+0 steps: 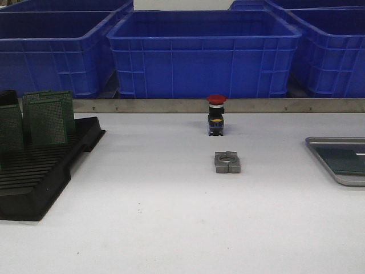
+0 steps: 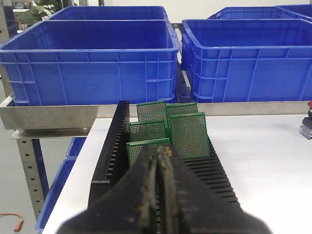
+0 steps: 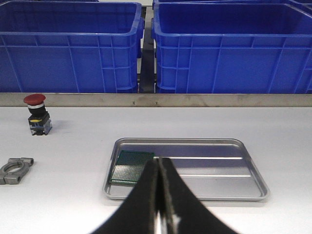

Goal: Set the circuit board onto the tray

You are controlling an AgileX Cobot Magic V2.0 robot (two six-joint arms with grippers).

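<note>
1. The tray (image 3: 251,168) lies flat on the white table (image 1: 159,228); in the front view only its left part shows, cut by the right edge of the frame at mid-height.
2. One green circuit board (image 3: 129,167) lies flat inside the tray, in the tray's left end as the right wrist view shows it, near the rim.
3. The right gripper (image 3: 159,195) fills the bottom centre of its own view, fingers pressed together with nothing between them, their tips reaching up past the tray's near rim in the frame.
4. The left gripper (image 2: 158,187) sits at the bottom centre of its view, fingers likewise closed and empty.
5. Just above it in that frame stands the black slotted rack (image 2: 112,146), holding several green boards (image 2: 187,134) upright in its slots.
6. In the front view the rack occupies the left side at mid-height.
7. A red-capped push button (image 1: 216,116) stands upright at centre frame.
8. A grey metal clamp (image 1: 227,162) lies just below the button in the picture, apart from it.
9. Blue crates (image 1: 205,51) line the top of the frame behind a metal rail.
</note>
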